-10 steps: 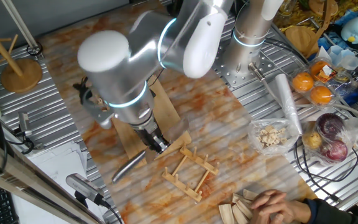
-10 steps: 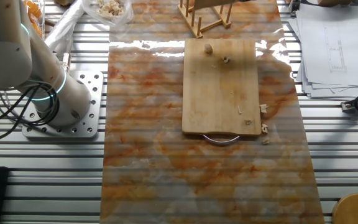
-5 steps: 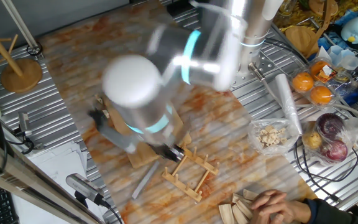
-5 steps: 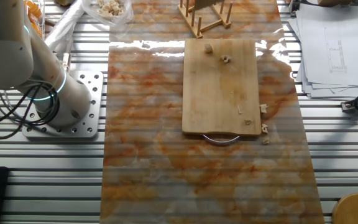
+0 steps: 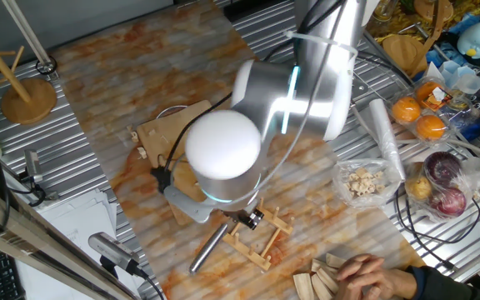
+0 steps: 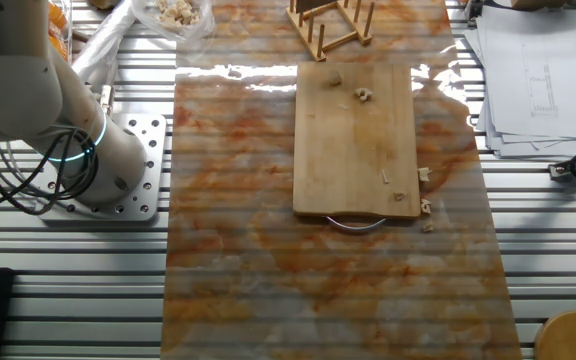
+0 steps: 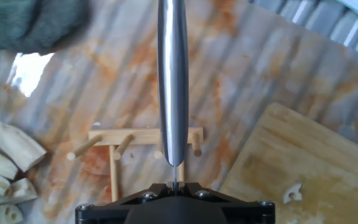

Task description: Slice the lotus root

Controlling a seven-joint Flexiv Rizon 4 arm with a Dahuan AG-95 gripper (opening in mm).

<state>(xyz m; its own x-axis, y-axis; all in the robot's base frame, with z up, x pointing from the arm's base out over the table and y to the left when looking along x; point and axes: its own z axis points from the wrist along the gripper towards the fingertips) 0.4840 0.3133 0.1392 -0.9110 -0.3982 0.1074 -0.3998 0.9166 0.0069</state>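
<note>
Lotus root: all we can spot on the board are tiny pale bits. In the other fixed view two small chunks (image 6: 363, 95) sit near the board's far end, close to the rack, with a few crumbs near the handle end and just off the board's right edge. The hand view shows one curled bit (image 7: 292, 192) on the board corner.

Cutting board: wooden cutting board (image 6: 356, 140) lies flat on the tabletop (image 6: 228, 250), its metal handle loop at the near edge in the other fixed view.

Tool: our tool (image 7: 175, 184) is pinched tight on a knife (image 7: 173, 81); in the hand view the jaws meet around the base of the metal and it runs straight out ahead. In one fixed view the knife (image 5: 209, 248) slants down toward the tabletop beside the rack.

Position: we're hanging over the wooden rack (image 7: 135, 146), not over the board; the board only shows at the lower right corner of the hand view.

Rack: small wooden peg rack (image 5: 255, 236), just past the board's end.

Extras: pale lotus pieces (image 7: 8, 165) stacked at the left edge of the hand view; a person's hand (image 5: 373, 275) near them in one fixed view; a clear bag of pale chunks (image 5: 362, 181); oranges (image 5: 419, 117) off to the side.
</note>
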